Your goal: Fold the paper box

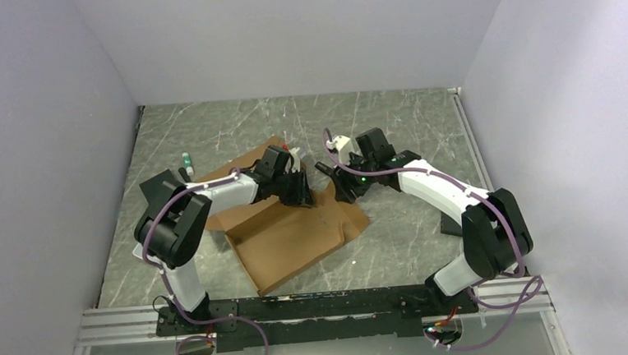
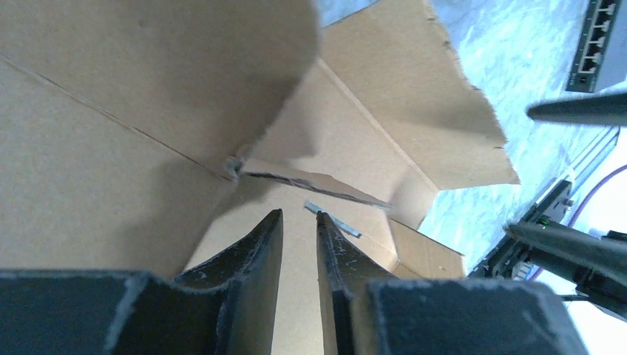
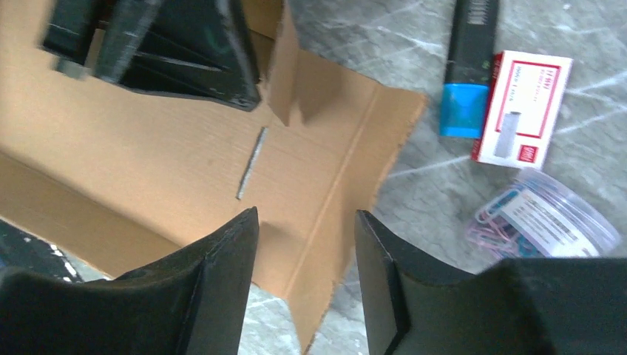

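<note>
Top external view: the paper box (image 1: 294,240), a brown cardboard sheet with creased flaps, lies on the marbled table (image 1: 407,131) between the two arms, part of it reaching behind the left arm. The left gripper (image 1: 302,190) sits low over the sheet's far edge, and the right gripper (image 1: 340,186) hovers just beside it.

Left wrist view: the left gripper's fingers (image 2: 266,248) stand narrowly parted with nothing between them, above a cardboard panel where flaps rise around a short slot.

Right wrist view: the right gripper (image 3: 307,216) gapes roughly half open and empty over the sheet's edge. Beside the cardboard on the table lie a red-and-white staple box (image 3: 521,111) and a clear tub of coloured paper clips (image 3: 547,214)
</note>
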Controlling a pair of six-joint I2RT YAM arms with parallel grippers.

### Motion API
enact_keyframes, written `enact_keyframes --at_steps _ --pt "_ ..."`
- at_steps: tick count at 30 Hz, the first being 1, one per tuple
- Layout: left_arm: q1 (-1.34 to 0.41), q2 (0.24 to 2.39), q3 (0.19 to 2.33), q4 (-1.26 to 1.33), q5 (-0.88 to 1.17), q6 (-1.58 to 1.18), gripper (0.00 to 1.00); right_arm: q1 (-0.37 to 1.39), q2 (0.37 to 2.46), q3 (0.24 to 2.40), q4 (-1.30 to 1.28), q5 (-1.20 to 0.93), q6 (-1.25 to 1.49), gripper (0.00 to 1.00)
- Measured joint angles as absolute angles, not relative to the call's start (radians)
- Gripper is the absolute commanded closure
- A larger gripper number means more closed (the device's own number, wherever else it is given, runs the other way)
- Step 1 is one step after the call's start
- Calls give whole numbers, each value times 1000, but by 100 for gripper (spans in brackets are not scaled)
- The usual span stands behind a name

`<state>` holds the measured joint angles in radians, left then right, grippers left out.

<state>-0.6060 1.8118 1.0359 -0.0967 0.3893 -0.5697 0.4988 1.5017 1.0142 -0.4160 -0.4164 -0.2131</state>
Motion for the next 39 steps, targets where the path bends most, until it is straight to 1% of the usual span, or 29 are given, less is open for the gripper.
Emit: enact_keyframes --at_steps 2,4,7,9,11,13,16,17,19,20,26,31,35,39 --pt "-606 1789 1036 -105 394 -570 70 484 1499 1005 -412 -403 -213 39" --pt "-606 1756 1036 -118 396 -570 68 466 1497 994 -404 -397 -215 39" --pt "-607 1689 1034 -133 396 -570 64 436 1505 976 -393 -399 -213 39" --pt "-607 1643 1030 -144 395 -570 60 419 1528 975 -389 -402 -212 42" --pt "-607 1591 1016 -154 394 -569 53 410 1557 976 -385 -405 -209 52" --pt "-607 1532 993 -174 387 -569 47 404 1594 976 -385 -413 -205 66" --pt "-604 1444 948 -208 367 -568 41 398 1634 977 -387 -435 -199 88" --pt "-598 1409 925 -222 358 -569 40 397 1645 978 -387 -443 -192 93" --pt "-585 1358 891 -251 347 -569 36 394 1650 979 -388 -455 -186 99" --pt "-571 1327 868 -269 339 -570 33 392 1646 981 -387 -456 -181 100" --pt "-454 1103 774 -424 256 -594 10 380 1571 981 -380 -386 -202 100" --pt "-385 944 756 -490 186 -624 7 356 1514 981 -372 -340 -230 100" --pt "-316 898 711 -492 181 -667 6 335 1509 981 -373 -325 -244 100" --pt "-247 884 661 -506 180 -723 3 323 1509 980 -373 -322 -247 100"
